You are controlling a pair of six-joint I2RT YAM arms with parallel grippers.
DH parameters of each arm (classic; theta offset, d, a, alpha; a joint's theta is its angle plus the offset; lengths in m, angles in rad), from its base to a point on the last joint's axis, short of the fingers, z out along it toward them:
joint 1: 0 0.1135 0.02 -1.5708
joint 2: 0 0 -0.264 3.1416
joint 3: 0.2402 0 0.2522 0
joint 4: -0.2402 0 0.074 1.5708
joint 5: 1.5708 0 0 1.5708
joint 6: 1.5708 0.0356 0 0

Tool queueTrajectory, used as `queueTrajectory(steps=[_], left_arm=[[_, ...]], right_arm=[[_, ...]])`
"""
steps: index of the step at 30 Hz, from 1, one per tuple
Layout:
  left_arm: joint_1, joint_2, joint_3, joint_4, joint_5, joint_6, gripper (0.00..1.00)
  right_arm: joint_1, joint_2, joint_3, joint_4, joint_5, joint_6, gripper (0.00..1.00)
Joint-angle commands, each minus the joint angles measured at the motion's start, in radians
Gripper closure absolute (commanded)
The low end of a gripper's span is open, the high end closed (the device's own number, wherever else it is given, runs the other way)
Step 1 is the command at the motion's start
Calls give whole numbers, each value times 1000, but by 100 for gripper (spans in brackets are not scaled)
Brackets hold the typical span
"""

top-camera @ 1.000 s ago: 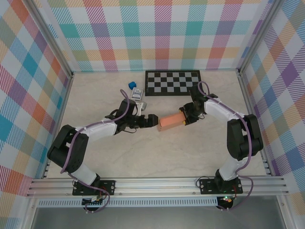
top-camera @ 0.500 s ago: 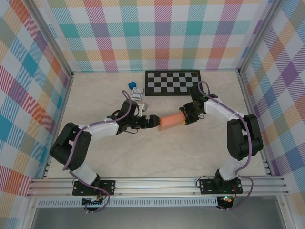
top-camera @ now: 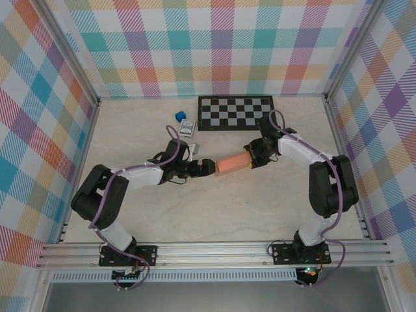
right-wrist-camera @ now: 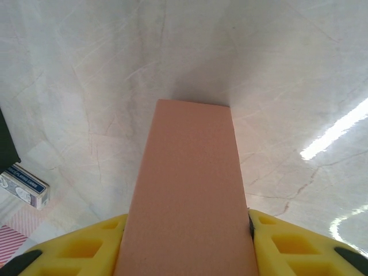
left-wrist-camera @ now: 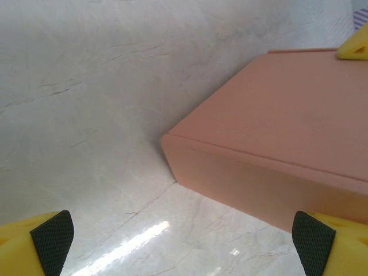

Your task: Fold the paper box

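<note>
The paper box (top-camera: 232,164) is a closed salmon-orange rectangular box lying near the middle of the table. My right gripper (top-camera: 250,158) is shut on its right end, with a yellow finger pressed against each side of the box (right-wrist-camera: 190,201). My left gripper (top-camera: 207,168) stands open just left of the box's other end. In the left wrist view the box (left-wrist-camera: 276,138) fills the upper right, and my black-padded fingertips (left-wrist-camera: 53,241) sit wide apart over bare table, not touching it.
A checkerboard mat (top-camera: 236,112) lies at the back. A tiny blue cube (top-camera: 178,116) and a blue-and-white card pack (top-camera: 187,127) sit behind the left arm; the pack (right-wrist-camera: 23,187) also appears at the left of the right wrist view. Checked walls and metal rails enclose the table.
My left gripper has come down slightly, still by the box's end. The right gripper and the box have hardly moved.
</note>
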Motion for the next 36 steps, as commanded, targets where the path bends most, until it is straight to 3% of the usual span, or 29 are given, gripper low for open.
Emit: queueTrajectory(steps=[1, 6, 8, 10, 12, 13, 16, 20, 23, 27, 31, 36], left_arm=[[8, 14, 15, 29, -15, -3, 0], [38, -41, -1, 38, -36, -5, 0], [46, -98, -34, 90, -40, 82, 0], [41, -180, -149, 346, 15, 257, 0], [28, -222, -233, 569, -70, 383, 0], [30, -217, -231, 611, -62, 458, 0], [33, -129, -142, 534, -10, 609, 0], [52, -4, -113, 660, -22, 621, 1], [50, 39, -87, 664, 74, 648, 4], [22, 31, -81, 622, 121, 747, 7], [12, -10, -89, 626, 150, 746, 8], [-33, -69, -57, 475, 192, 843, 8]], right_arm=[[7, 68, -1, -36, 36, -2, 78], [7, 78, 45, -95, 46, -2, 75], [7, 80, 70, -141, 49, -1, 75], [6, 81, 101, -192, 44, -10, 75], [6, 81, 135, -244, 50, -21, 74], [5, 81, 149, -268, 58, -30, 73], [-6, 86, 185, -319, 57, -59, 73], [-24, 87, 201, -358, 36, -111, 68], [-34, 89, 208, -384, 24, -149, 67], [-47, 90, 208, -390, 10, -187, 67], [-60, 99, 218, -401, 5, -230, 68], [-80, 116, 224, -403, -5, -269, 68]])
